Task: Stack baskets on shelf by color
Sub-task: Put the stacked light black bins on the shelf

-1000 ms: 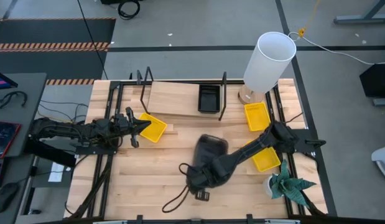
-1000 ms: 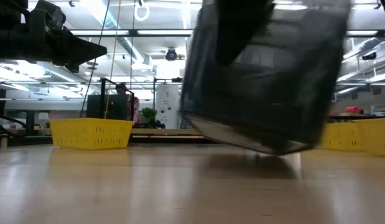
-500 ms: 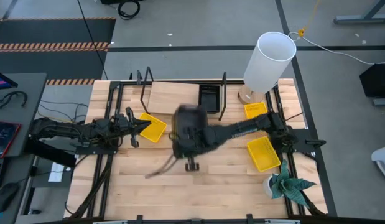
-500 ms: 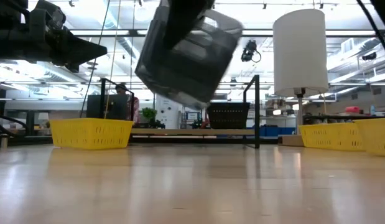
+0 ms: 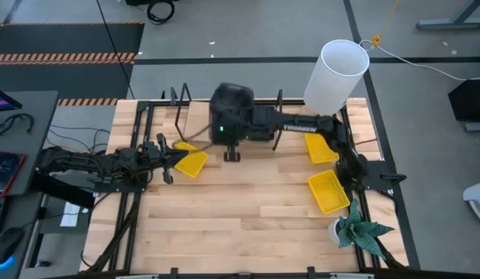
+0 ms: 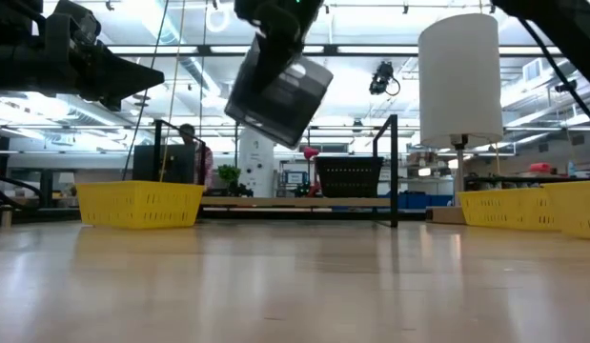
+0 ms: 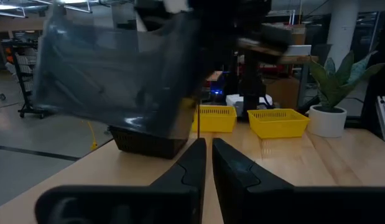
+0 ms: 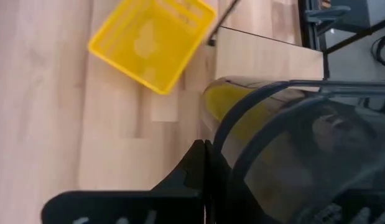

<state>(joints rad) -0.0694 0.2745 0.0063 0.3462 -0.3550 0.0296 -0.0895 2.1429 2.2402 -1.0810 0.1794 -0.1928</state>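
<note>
While carried over the shelf (image 5: 212, 124), dark grey basket (image 5: 232, 115) clamped in right gripper (image 5: 230, 139), tilted, well above the board, black basket (image 5: 260, 122) just beside. From left: left gripper (image 5: 164, 160), fingers together, parked beside a yellow basket (image 5: 190, 160); shelf nearer the right arm. Further right, two yellow baskets (image 5: 320, 146) on the pale wooden table (image 5: 224, 225); white lamp (image 5: 336, 74), plant (image 5: 357, 230). Beyond, a workshop with ceiling lights.

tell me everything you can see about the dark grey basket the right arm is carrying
The dark grey plastic basket with rounded corners is smooth-walled, slightly see-through and looks empty. The right gripper holds it by the rim, in the air, tilted, above the pale wooden shelf board. It touches nothing else and hangs beside the black slotted basket standing on that shelf.
</note>
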